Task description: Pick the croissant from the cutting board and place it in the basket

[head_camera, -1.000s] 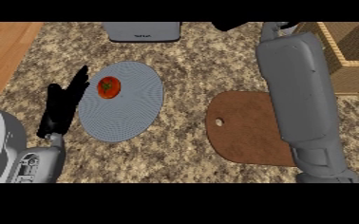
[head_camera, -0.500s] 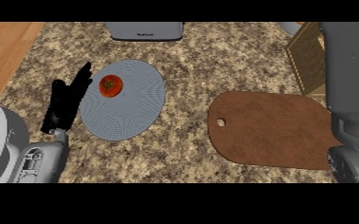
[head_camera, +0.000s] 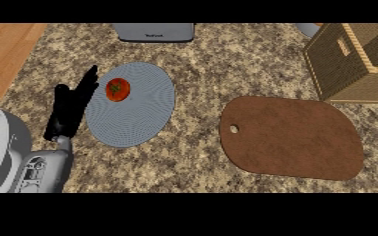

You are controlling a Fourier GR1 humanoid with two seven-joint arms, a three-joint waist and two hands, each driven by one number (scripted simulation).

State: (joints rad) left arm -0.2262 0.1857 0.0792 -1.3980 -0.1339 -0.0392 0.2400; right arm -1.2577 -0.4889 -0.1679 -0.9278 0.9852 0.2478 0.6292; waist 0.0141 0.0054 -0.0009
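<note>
At the right edge of the speckled granite counter [head_camera: 221, 70] stands a woven wooden basket [head_camera: 347, 62] with slatted walls; its inside cannot be seen. Beside it lies a brown rounded cutting board [head_camera: 295, 137] with a small hole, and its top is bare. No croissant shows anywhere. On a round grey ribbed plate [head_camera: 136, 115] sits a red tomato [head_camera: 117, 89]. The black left hand [head_camera: 70, 107] rests at the plate's left rim, fingers straight and close together. A grey appliance [head_camera: 153, 31] is at the far edge.

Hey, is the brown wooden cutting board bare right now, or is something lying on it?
Bare: the brown wooden cutting board shows only its own surface and hanging hole. No croissant is visible on it.
</note>
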